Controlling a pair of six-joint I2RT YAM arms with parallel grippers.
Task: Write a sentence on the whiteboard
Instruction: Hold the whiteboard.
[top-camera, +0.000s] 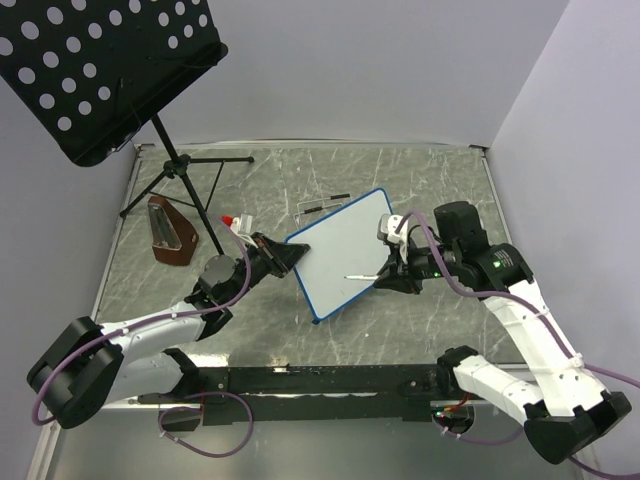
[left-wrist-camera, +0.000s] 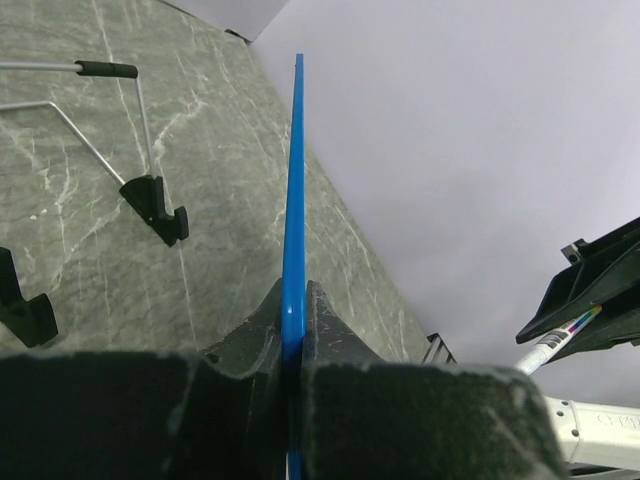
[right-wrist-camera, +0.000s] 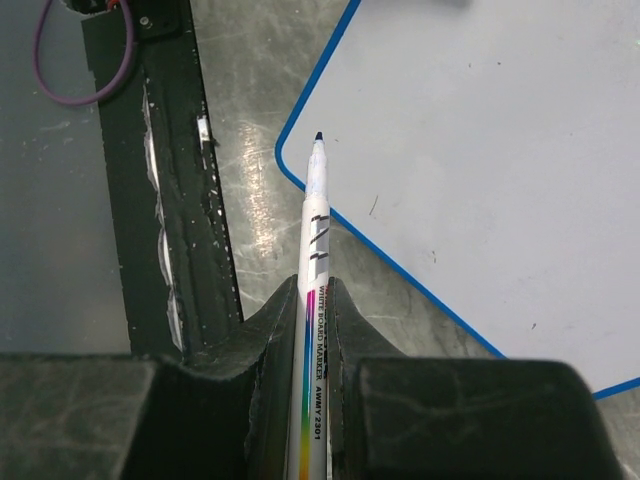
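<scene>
small white rectangular whiteboard with blue rounded frame sits mid-worktop, over the grey marbled worktop. i see my left gripper clenched on its left frame edge; the wrist view shows the board edge-on between the fingers. right gripper grasps a white whiteboard marker, uncapped, dark tip over the board's white face near a corner. contact: cannot tell. black perforated music stand far left.
</scene>
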